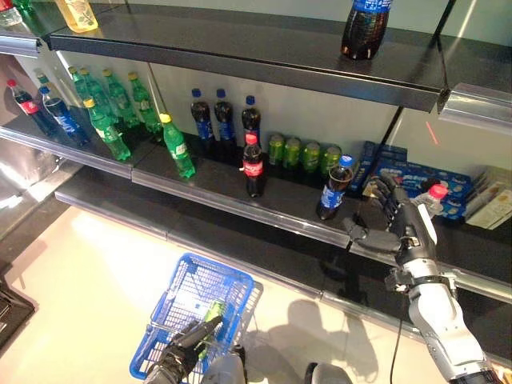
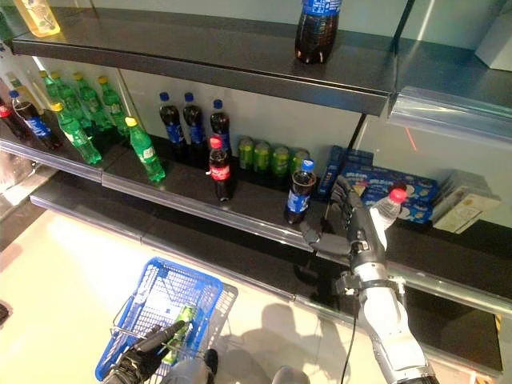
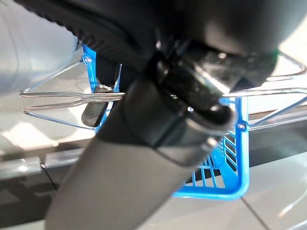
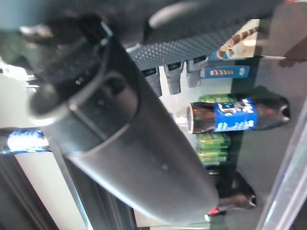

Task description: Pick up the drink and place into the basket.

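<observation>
The right hand (image 1: pixel 398 220), fingers straight and apart, holds nothing beside the upright blue-label bottle (image 1: pixel 334 189) on the shelf (image 1: pixel 240 196), just to the bottle's right, while the left hand (image 1: pixel 186 350) grips the basket (image 1: pixel 232 282) handle below.

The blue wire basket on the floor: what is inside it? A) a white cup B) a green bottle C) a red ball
B: a green bottle lies inside the blue wire basket, next to the robot's left hand.
</observation>
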Controlling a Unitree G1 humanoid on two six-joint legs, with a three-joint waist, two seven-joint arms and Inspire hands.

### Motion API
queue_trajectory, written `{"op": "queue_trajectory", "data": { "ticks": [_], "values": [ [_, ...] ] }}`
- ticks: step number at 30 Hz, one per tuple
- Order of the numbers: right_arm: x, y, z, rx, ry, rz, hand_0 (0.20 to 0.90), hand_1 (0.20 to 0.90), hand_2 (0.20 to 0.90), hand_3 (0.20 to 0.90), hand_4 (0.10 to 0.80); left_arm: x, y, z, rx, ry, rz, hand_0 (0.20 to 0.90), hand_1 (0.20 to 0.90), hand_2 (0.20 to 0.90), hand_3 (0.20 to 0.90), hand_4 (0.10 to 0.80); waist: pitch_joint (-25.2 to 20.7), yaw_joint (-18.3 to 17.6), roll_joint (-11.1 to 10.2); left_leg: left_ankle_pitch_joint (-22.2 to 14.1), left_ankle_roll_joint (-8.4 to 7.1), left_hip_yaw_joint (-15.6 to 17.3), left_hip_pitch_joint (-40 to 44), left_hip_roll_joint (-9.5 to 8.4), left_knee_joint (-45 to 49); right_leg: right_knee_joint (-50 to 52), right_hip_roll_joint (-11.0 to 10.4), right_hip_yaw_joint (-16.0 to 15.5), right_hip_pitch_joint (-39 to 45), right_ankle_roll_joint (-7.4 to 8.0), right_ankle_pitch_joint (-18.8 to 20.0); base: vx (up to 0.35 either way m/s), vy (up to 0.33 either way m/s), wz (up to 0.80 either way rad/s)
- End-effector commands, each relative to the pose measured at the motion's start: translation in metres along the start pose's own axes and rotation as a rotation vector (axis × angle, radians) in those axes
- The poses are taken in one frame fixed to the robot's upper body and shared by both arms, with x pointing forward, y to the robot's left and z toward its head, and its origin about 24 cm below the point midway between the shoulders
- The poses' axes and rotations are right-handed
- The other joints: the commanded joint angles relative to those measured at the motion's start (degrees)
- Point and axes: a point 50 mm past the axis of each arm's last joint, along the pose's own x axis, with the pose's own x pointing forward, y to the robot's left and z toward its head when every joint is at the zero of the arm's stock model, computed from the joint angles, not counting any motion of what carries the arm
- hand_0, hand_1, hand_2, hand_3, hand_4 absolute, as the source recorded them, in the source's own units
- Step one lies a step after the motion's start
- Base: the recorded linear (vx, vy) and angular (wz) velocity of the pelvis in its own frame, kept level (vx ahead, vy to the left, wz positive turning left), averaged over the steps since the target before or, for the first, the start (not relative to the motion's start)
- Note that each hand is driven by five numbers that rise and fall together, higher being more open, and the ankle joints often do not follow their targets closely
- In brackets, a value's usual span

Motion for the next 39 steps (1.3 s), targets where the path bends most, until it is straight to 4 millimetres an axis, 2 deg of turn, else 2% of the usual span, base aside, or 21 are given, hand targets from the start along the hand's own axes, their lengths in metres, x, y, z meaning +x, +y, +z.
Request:
{"op": "queue_trajectory", "data": {
  "ticks": [1,4,9,15,21,22,26,28,33,34,38,39],
  "values": [
    [0.017,0.003,0.057,-0.032,-0.304,0.101,0.9,0.9,0.9,0.9,0.8,-0.018,0.039,-0.005,0.207,0.085,0.088,0.3,0.3,0.3,0.2,0.1,-3.27,-0.63,-1.86,2.27,-1.04,1.44,2.58,-0.14,-6.06,-9.84,0.19,1.51,1.35,4.86,8.9,-0.138,0.005,-0.08],
    [0.014,0.006,0.048,-0.055,-0.262,0.145,0.9,0.9,0.9,0.9,0.8,-0.013,0.032,0.003,0.211,0.066,0.081,0.3,0.3,0.3,0.2,0.1,-4.59,-1.53,-1.83,2.38,-1.26,2.44,3.35,-0.08,-8.4,-11.86,0.43,1.51,1.69,4.76,9.08,-0.101,0.009,-0.13],
    [0.004,0.022,0.012,-0.139,-0.108,0.211,0.9,0.9,0.9,0.9,0.8,-0.006,0.022,0.012,0.221,0.037,0.057,0.3,0.3,0.3,0.2,0.1,-6.66,-3.02,-1.82,1.44,-1.26,4.22,4.62,-0.06,-11.33,-15.28,0.74,0.79,2.92,4.54,9.22,-0.113,0.008,-0.13],
    [-0.014,0.036,-0.03,-0.187,0.095,0.257,0.9,0.9,0.9,0.9,0.8,-0.003,0.019,0.018,0.239,0.025,0.05,0.3,0.3,0.3,0.2,0.1,-7.52,-4.18,-2.3,-0.32,-0.85,5.13,5.09,-0.29,-11.33,-16.38,0.89,0.46,3.52,4.35,8.75,-0.069,-0.005,-0.02],
    [-0.038,0.039,-0.073,-0.247,0.29,0.297,0.9,0.9,0.9,0.9,0.8,-0.002,0.018,0.024,0.251,0.016,0.054,0.3,0.3,0.3,0.2,0.1,-7.59,-4.6,-2.69,-1.44,-0.41,5.85,5.82,-0.49,-11.33,-16.91,0.92,-0.03,3.9,4.42,8.53,-0.039,-0.008,-0.05],
    [-0.049,0.039,-0.091,-0.268,0.375,0.307,0.9,0.9,0.9,0.9,0.8,-0.001,0.017,0.027,0.253,0.015,0.054,0.3,0.3,0.3,0.2,0.1,-7.62,-4.57,-2.83,-1.79,-0.21,5.96,5.95,-0.61,-11.33,-17.21,0.91,-0.15,4.1,4.44,8.56,-0.028,-0.014,-0.04],
    [-0.071,0.039,-0.12,-0.283,0.543,0.317,0.9,0.9,0.9,0.9,0.8,0.0,0.016,0.029,0.257,0.012,0.057,0.3,0.3,0.3,0.2,0.1,-7.58,-4.29,-3.02,-2.22,-0.11,6.18,6.09,-0.63,-11.33,-17.64,0.86,-0.51,4.32,4.51,8.71,0.0,0.0,0.0],
    [-0.088,0.036,-0.14,-0.29,0.662,0.313,0.9,0.9,0.9,0.9,0.8,-0.001,0.017,0.031,0.267,0.016,0.06,0.3,0.3,0.3,0.2,0.1,-7.6,-3.88,-3.13,-2.34,-0.01,6.15,6.11,-0.63,-11.33,-17.63,0.86,-0.73,4.47,4.47,8.67,0.0,0.0,0.0],
    [-0.129,0.032,-0.176,-0.236,0.968,0.24,0.9,0.9,0.9,0.9,0.8,0.0,0.017,0.03,0.298,0.031,0.061,0.3,0.3,0.3,0.2,0.1,-7.51,-2.73,-3.17,-2.53,0.32,5.42,6.1,-0.78,-11.33,-17.44,0.91,-1.22,4.88,4.24,8.38,0.0,0.0,0.0],
    [-0.131,0.032,-0.177,-0.236,0.976,0.239,0.9,0.9,0.9,0.9,0.8,0.0,0.017,0.03,0.299,0.032,0.061,0.3,0.3,0.3,0.2,0.1,-7.5,-2.69,-3.18,-2.54,0.33,5.39,6.12,-0.79,-11.33,-17.42,0.91,-1.23,4.91,4.24,8.36,0.0,0.0,0.0],
    [-0.167,0.025,-0.196,-0.179,1.199,0.178,0.9,0.9,0.9,0.9,0.8,0.001,0.017,0.029,0.327,0.051,0.059,0.3,0.3,0.3,0.2,0.1,-7.64,-1.84,-3.09,-2.75,0.47,5.04,6.62,-0.82,-11.33,-17.38,1.01,-1.47,5.61,4.13,8.15,0.0,0.0,0.0],
    [-0.17,0.024,-0.197,-0.175,1.217,0.17,0.9,0.9,0.9,0.9,0.8,0.0,0.017,0.029,0.33,0.053,0.06,0.3,0.3,0.3,0.2,0.1,-7.67,-1.76,-3.07,-2.78,0.48,5.05,6.71,-0.82,-11.33,-17.39,1.03,-1.5,5.7,4.12,8.13,0.054,-0.012,-0.01]
  ]
}}
